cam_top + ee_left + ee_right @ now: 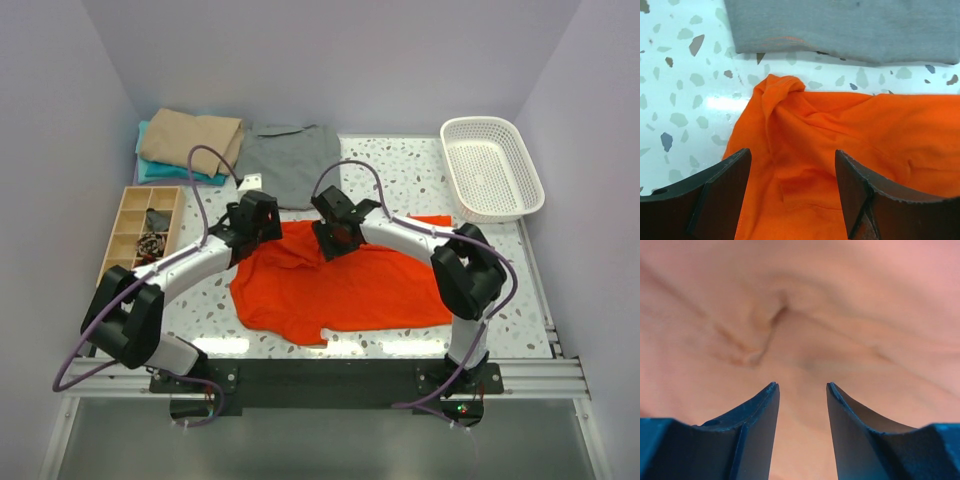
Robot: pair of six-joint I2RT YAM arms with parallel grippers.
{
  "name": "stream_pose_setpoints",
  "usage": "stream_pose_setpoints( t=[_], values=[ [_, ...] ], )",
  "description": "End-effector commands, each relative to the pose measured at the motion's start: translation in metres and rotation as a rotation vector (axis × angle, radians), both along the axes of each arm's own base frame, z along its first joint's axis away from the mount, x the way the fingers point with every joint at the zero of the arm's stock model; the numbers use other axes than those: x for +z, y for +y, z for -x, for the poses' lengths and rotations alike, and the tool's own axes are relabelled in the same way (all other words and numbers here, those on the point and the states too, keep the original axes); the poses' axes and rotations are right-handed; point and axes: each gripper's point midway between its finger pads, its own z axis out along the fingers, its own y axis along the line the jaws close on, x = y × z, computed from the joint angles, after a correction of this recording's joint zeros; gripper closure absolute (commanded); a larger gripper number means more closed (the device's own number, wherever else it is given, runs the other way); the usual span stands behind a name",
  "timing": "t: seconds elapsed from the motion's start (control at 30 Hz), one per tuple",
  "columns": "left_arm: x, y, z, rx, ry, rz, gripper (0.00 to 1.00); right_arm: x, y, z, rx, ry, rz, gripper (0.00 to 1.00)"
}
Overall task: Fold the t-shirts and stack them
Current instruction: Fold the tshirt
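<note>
Room: closed in by plain pale walls on three sides.
Table: hard, glossy, speckled; cloth is judged to slide easily on it.
Orange-red t-shirt: spread rumpled mid-table; light and limp, best pinched at its far corners.
Grey t-shirt: laid flat just behind.
Left gripper: jaws wide over the rumpled corner, nothing held.
Right gripper: jaws parted over blurred orange cloth; contact cannot be told.

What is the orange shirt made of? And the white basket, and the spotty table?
Orange shirt: soft matte cloth, probably cotton knit; it wrinkles and folds. White basket: likely plastic, with moulded mesh holes. Table: smooth, shiny, speckled like terrazzo; real stone or print, I cannot tell.
</note>
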Motion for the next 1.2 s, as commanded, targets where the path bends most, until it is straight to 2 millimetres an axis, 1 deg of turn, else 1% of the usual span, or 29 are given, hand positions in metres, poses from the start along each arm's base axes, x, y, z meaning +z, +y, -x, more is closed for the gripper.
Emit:
stream_pose_setpoints(
  t=[0.0, 0.03, 0.07, 0.13, 0.17, 0.23, 0.27, 0.3, 0.33, 0.37, 0.43, 0.5, 0.57, 0.6, 0.63, 0.67, 0.7, 0.73, 0.77, 0.8, 0.83, 0.87, 0.9, 0.93, 1.0, 1.07, 1.1, 1.13, 1.17],
  values=[
    [0.014, -0.018, -0.012, -0.080, -0.017, 0.038, 0.27, 0.031, -0.041, -0.051, -0.145, -0.160, 0.075, 0.53],
    [0.012, -0.021, -0.013, -0.086, -0.008, 0.044, 0.27, 0.029, -0.048, -0.056, -0.167, -0.150, 0.065, 0.53],
    [0.005, -0.025, -0.013, -0.097, 0.007, 0.053, 0.27, 0.026, -0.065, -0.067, -0.215, -0.136, 0.057, 0.53],
    [-0.002, -0.032, -0.013, -0.121, 0.023, 0.072, 0.27, 0.020, -0.079, -0.075, -0.254, -0.122, 0.048, 0.53],
    [-0.009, -0.034, -0.014, -0.126, 0.033, 0.076, 0.27, 0.017, -0.091, -0.082, -0.285, -0.122, 0.054, 0.53],
    [-0.014, -0.041, -0.017, -0.143, 0.042, 0.089, 0.27, 0.010, -0.098, -0.090, -0.301, -0.109, 0.046, 0.53],
    [-0.024, -0.043, -0.018, -0.148, 0.068, 0.084, 0.27, 0.008, -0.107, -0.095, -0.326, -0.103, 0.047, 0.53],
    [-0.029, -0.045, -0.019, -0.152, 0.080, 0.084, 0.27, -0.001, -0.111, -0.096, -0.335, -0.084, 0.057, 0.53],
    [-0.030, -0.048, -0.023, -0.158, 0.086, 0.089, 0.27, -0.002, -0.111, -0.099, -0.335, -0.077, 0.048, 0.53],
    [-0.040, -0.049, -0.023, -0.154, 0.111, 0.085, 0.28, -0.006, -0.117, -0.102, -0.354, -0.071, 0.048, 0.53],
    [-0.044, -0.051, -0.026, -0.154, 0.111, 0.085, 0.28, -0.013, -0.121, -0.103, -0.367, -0.052, 0.053, 0.53],
    [-0.048, -0.050, -0.029, -0.151, 0.121, 0.075, 0.28, -0.018, -0.125, -0.103, -0.383, -0.032, 0.048, 0.53],
    [-0.060, -0.044, -0.029, -0.130, 0.155, 0.044, 0.28, -0.028, -0.128, -0.100, -0.394, -0.003, 0.045, 0.53],
    [-0.060, -0.040, -0.034, -0.116, 0.155, 0.041, 0.28, -0.032, -0.129, -0.100, -0.401, 0.010, 0.042, 0.53],
    [-0.069, -0.036, -0.034, -0.106, 0.176, 0.031, 0.28, -0.040, -0.131, -0.100, -0.410, 0.028, 0.053, 0.53],
    [-0.072, -0.033, -0.037, -0.096, 0.182, 0.033, 0.28, -0.045, -0.136, -0.102, -0.427, 0.038, 0.057, 0.53],
    [-0.071, -0.026, -0.044, -0.076, 0.179, 0.038, 0.28, -0.050, -0.137, -0.102, -0.433, 0.053, 0.056, 0.53],
    [-0.077, -0.023, -0.048, -0.063, 0.183, 0.038, 0.28, -0.052, -0.141, -0.107, -0.448, 0.055, 0.053, 0.53],
    [-0.078, -0.020, -0.052, -0.059, 0.179, 0.038, 0.27, -0.061, -0.143, -0.109, -0.452, 0.068, 0.061, 0.53],
    [-0.074, -0.015, -0.060, -0.046, 0.166, 0.042, 0.27, -0.065, -0.144, -0.110, -0.453, 0.085, 0.058, 0.53],
    [-0.079, -0.012, -0.064, -0.040, 0.173, 0.036, 0.27, -0.062, -0.147, -0.120, -0.464, 0.073, 0.049, 0.53],
    [-0.079, -0.010, -0.067, -0.041, 0.172, 0.024, 0.27, -0.070, -0.148, -0.121, -0.463, 0.086, 0.055, 0.53],
    [-0.075, -0.009, -0.074, -0.033, 0.160, 0.022, 0.27, -0.068, -0.147, -0.130, -0.460, 0.074, 0.041, 0.53],
    [-0.079, -0.007, -0.076, -0.030, 0.165, 0.010, 0.27, -0.069, -0.147, -0.135, -0.462, 0.069, 0.031, 0.53],
    [-0.075, -0.008, -0.083, -0.031, 0.160, 0.005, 0.27, -0.069, -0.145, -0.139, -0.436, 0.081, 0.023, 0.53],
    [-0.063, -0.012, -0.087, -0.054, 0.126, 0.014, 0.27, -0.058, -0.139, -0.147, -0.409, 0.037, -0.019, 0.53],
    [-0.059, -0.012, -0.083, -0.061, 0.115, 0.022, 0.27, -0.043, -0.139, -0.145, -0.400, 0.004, -0.035, 0.52],
    [-0.028, -0.017, -0.090, -0.081, 0.024, 0.049, 0.27, -0.034, -0.138, -0.146, -0.393, -0.016, -0.053, 0.51],
    [-0.016, -0.019, -0.087, -0.090, -0.009, 0.056, 0.27, -0.019, -0.136, -0.149, -0.378, -0.064, -0.076, 0.50]
  ],
)
